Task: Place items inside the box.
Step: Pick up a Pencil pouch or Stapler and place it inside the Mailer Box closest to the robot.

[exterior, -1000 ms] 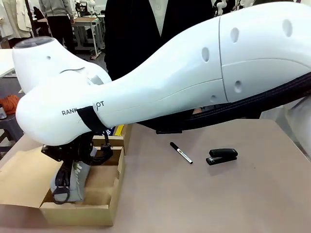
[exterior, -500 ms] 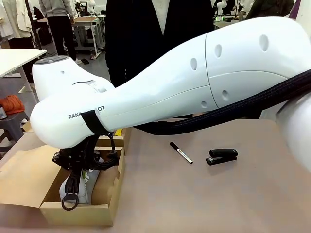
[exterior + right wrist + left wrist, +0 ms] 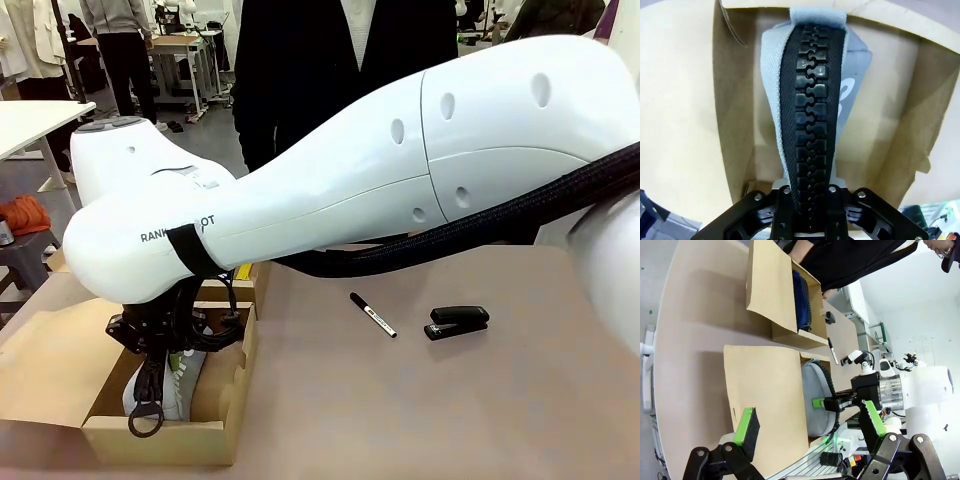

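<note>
Straddling the zip of the grey pouch (image 3: 852, 80) inside the near-left box (image 3: 160, 440), the right claw (image 3: 807, 192) is pinching or loose, unclear; left claw (image 3: 810, 421) spread. Navy pouch (image 3: 801, 300) boxed; marker (image 3: 373, 315) and stapler (image 3: 458, 322) wait on the surface (image 3: 420, 410).

All 3 views share the grey pouch (image 3: 852, 75); right wrist closest, front faces across table (image 3: 450, 400)

2 boxes (image 3: 765, 290), 2 pouches (image 3: 816, 402), 1 marker (image 3: 373, 315), 1 stapler (image 3: 458, 322).

The right arm (image 3: 330, 190) has dipped rightward — the grey pouch (image 3: 174, 393) sits deeper in the box (image 3: 160, 440).
</note>
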Motion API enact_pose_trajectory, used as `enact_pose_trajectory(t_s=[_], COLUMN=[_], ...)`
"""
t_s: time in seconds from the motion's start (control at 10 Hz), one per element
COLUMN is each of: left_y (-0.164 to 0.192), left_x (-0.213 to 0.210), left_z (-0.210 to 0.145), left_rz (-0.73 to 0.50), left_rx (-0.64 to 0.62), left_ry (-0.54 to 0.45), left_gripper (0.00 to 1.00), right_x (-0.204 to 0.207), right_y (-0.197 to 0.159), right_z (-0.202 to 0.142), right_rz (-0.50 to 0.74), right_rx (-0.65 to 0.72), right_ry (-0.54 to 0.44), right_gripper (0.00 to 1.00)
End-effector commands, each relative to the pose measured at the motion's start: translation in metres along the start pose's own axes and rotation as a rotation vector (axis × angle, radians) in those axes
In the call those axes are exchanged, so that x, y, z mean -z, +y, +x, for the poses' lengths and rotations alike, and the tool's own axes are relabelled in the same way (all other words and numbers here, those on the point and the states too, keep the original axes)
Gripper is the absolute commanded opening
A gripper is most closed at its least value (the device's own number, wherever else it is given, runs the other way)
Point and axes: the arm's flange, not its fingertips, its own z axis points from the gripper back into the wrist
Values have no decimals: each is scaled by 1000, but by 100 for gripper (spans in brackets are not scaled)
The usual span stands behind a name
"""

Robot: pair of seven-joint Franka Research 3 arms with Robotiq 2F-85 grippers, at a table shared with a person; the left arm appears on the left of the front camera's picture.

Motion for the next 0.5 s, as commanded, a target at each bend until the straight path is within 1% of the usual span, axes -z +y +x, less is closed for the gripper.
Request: enact_pose_trajectory(t_s=[0.0,0.2,0.3,0.4], left_y=[-2,-2,-2,-2], left_x=[0,0,0,0], left_z=[0,0,0,0], left_rz=[-22,-22,-22,-22], left_rx=[17,17,17,17], left_ry=[-12,-12,-12,-12], left_gripper=[100,100,100,100], right_x=[2,2,1,1], right_y=[-8,-8,-9,-10], right_z=[-2,-2,-2,-1], right_rz=[21,18,17,19], right_rx=[-7,-3,-1,2], right_ry=[3,-4,-7,-8], right_gripper=[100,100,89,99])
